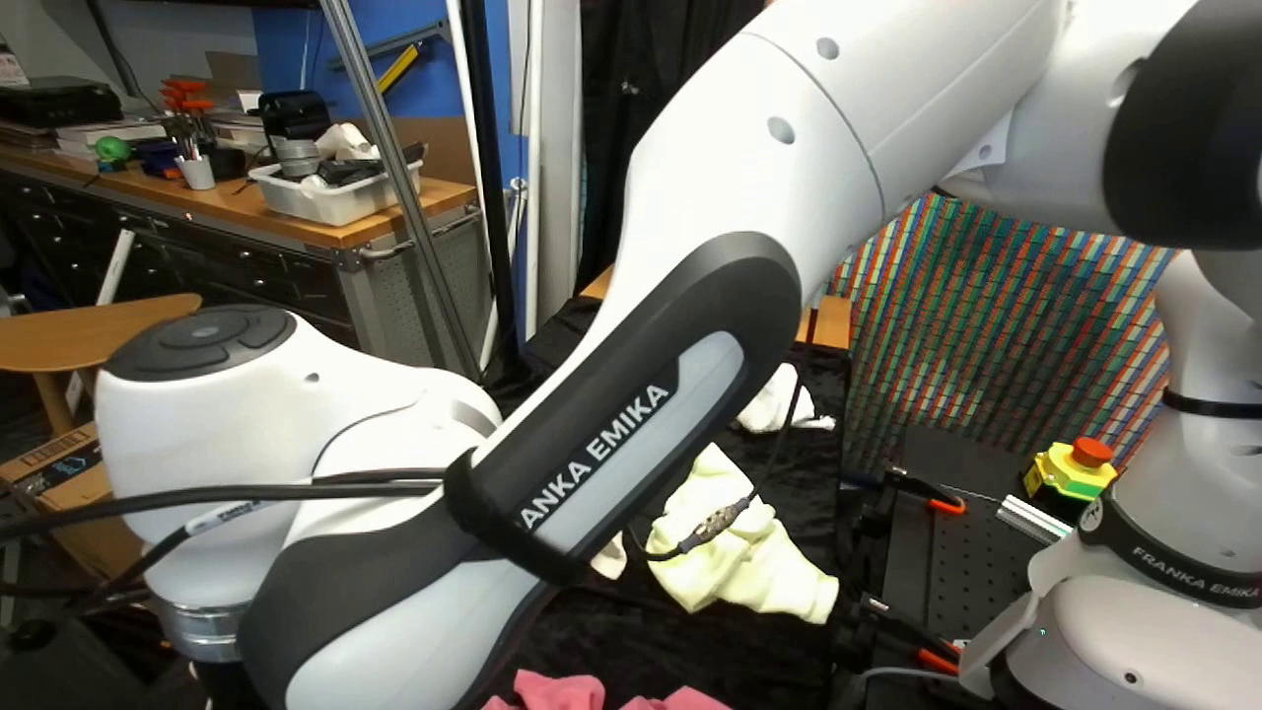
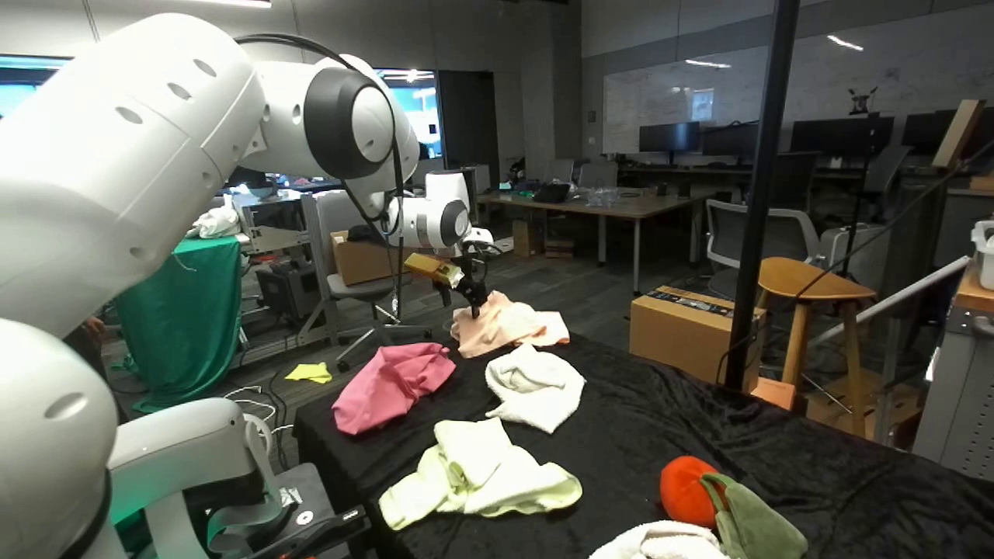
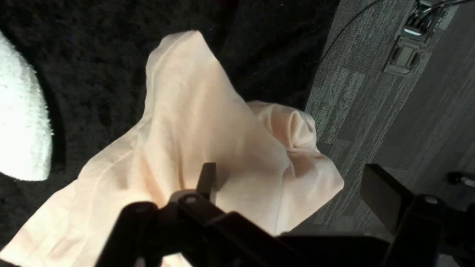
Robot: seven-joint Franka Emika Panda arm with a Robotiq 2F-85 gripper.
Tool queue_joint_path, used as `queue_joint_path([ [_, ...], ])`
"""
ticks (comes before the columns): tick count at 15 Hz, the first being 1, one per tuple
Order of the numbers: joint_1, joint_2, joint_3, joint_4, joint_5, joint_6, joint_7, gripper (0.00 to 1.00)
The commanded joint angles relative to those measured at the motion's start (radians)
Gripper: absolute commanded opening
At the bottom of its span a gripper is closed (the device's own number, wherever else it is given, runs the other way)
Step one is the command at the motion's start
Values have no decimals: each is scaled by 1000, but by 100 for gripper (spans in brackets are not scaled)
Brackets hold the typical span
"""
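peach cloth (image 3: 207,111), probably light, limp and easily creased; best pinched at its bunched fold (image 3: 293,128); gripper (image 3: 291,174) spread wide, holding nothing.

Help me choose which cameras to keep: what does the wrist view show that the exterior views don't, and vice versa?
Only the wrist view shows what looks like a floor box.

Only the exterior views show the pale yellow-green cloth, the wooden stool and the emergency-stop button.

The wrist view and an exterior view share the gripper, the peach cloth, the white terry cloth and the black velvet covering.
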Motion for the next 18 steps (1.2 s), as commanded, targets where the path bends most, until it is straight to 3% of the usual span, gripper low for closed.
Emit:
queue_joint_path([
  [1,17,41,-19,27,30,56,8,100],
  [7,27,72,-39,34,30,126,28,100],
  [17,85,96,-149,54,9,189,90,100],
  [18,91,101,-158,58,8,189,93,90],
])
